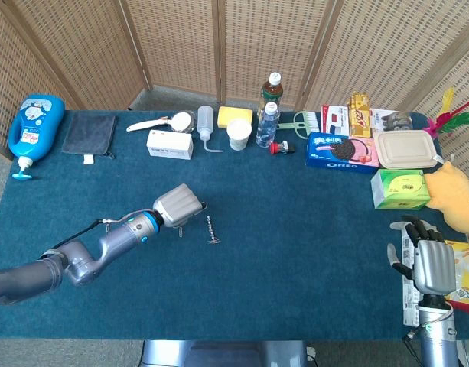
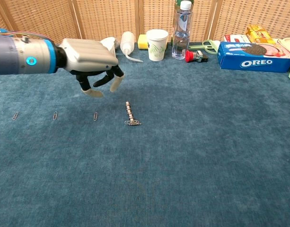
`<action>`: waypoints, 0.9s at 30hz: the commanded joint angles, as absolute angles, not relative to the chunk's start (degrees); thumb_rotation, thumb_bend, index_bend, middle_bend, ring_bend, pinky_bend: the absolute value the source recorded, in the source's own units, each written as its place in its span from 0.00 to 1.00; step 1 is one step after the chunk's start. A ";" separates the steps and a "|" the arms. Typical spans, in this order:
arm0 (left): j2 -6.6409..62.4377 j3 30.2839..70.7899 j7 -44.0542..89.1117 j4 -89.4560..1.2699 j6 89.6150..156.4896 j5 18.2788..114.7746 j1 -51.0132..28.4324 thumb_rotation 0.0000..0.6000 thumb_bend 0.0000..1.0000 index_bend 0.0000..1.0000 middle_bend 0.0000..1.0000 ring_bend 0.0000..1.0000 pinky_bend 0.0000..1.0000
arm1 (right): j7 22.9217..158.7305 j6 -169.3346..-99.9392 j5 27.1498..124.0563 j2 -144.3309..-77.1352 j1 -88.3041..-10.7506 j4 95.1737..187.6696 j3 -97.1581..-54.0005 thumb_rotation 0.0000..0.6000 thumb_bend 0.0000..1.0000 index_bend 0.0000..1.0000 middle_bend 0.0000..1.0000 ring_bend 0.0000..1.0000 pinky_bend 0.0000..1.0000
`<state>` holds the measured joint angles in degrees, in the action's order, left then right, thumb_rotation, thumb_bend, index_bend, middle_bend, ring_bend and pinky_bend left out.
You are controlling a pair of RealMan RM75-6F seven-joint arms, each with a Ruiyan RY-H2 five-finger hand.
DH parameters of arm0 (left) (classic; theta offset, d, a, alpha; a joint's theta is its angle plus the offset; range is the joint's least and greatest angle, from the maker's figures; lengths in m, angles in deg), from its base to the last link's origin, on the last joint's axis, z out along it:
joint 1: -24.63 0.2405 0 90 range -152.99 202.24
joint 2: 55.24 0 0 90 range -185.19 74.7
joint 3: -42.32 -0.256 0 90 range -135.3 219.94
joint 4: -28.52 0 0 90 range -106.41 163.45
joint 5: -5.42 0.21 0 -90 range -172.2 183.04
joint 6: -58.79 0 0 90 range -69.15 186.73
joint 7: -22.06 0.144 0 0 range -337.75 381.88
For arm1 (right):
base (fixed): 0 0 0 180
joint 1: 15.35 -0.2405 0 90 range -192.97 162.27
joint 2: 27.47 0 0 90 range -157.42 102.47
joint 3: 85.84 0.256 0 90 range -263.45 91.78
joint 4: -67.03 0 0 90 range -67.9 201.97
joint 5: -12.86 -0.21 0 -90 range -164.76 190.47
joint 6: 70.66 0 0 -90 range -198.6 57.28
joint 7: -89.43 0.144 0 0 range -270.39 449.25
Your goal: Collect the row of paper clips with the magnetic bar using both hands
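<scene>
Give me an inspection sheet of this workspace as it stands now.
Surface: blue carpeted table.
Job's things: magnetic bar lies flat, a clip at its near end; three paper clips in a row to its left.
Clutter: along the far edge, paper cup, water bottle, Oreo box, blue jug, grey cloth.
Robot hands: left robot hand hovers above the carpet beside the bar, fingers curled, holding nothing; right robot hand at the near right edge, fingers apart, empty.
Cables: thin wire along the left forearm.
Surroundings: wicker screen behind.

Blue-carpeted table (image 2: 192, 165): magnetic bar (image 2: 129, 111), paper clips (image 2: 55, 115), Oreo box (image 2: 255, 56).
</scene>
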<state>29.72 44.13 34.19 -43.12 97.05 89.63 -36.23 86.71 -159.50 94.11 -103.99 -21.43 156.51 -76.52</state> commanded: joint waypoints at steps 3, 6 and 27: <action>30.99 44.73 35.41 -42.47 95.04 88.50 -37.52 1.00 0.58 0.44 0.66 0.78 0.76 | 86.79 -159.67 94.16 -104.00 -21.33 156.41 -76.49 1.00 0.42 0.37 0.30 0.26 0.36; 31.69 44.95 35.58 -42.06 94.12 88.02 -38.05 1.00 0.58 0.41 0.66 0.78 0.76 | 86.94 -159.64 94.09 -104.03 -21.31 156.32 -76.43 1.00 0.42 0.37 0.30 0.26 0.36; 36.54 45.01 31.67 -37.76 100.51 90.46 -36.58 1.00 0.46 0.36 0.67 0.78 0.76 | 88.51 -159.98 93.67 -104.22 -20.91 155.60 -75.93 1.00 0.42 0.36 0.31 0.26 0.39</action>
